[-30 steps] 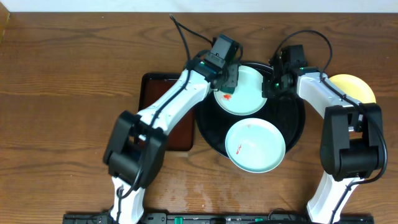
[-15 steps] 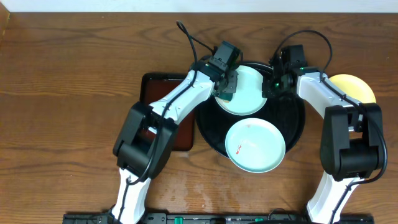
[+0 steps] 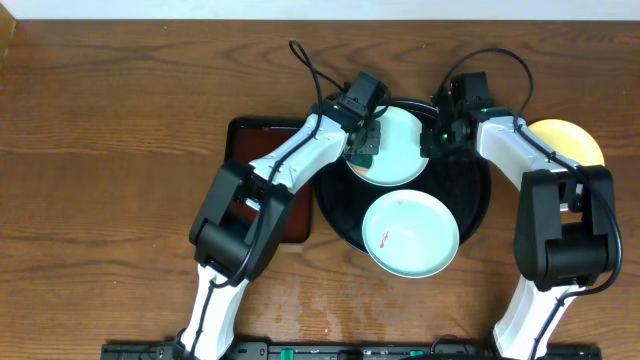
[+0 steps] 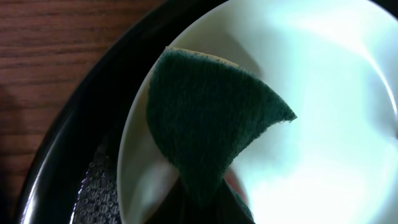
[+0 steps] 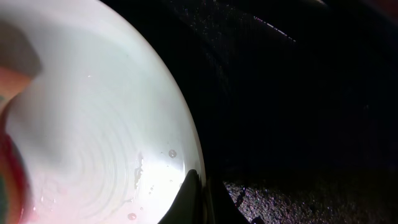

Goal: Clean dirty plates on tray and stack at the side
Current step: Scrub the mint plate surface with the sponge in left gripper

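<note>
Your left hand (image 3: pixel 366 140) is closed tight on a green sponge (image 4: pixel 211 130) and presses it on the left part of the far plate (image 3: pixel 402 160). This plate lies in the black tray (image 3: pixel 470 195), in the half toward the far edge of the counter (image 3: pixel 120 120). Your right hand (image 3: pixel 437 138) is closed on the right rim of the same plate. I think it pinches the rim so that the plate does not slide or turn while the sponge rubs. In the right wrist view one fingertip (image 5: pixel 189 190) sits against this rim, with small water drops beside it.

The near plate (image 3: pixel 410 235) lies in the tray on the side toward the near edge, and its rim reaches a little over the tray's rim. It carries red smears (image 3: pixel 388 236), so it looks not cleaned. It is very close to the far plate; I cannot tell if they touch.

The yellow plate (image 3: pixel 583 140) lies on the bare counter toward the right edge, partly hidden by the right arm. This seems to be the place for the stack. A brown tray (image 3: pixel 250 150) lies just left of the black one, under the left arm. The right arm itself stands between the far plate and the yellow plate, so mind it when a plate must go across.
</note>
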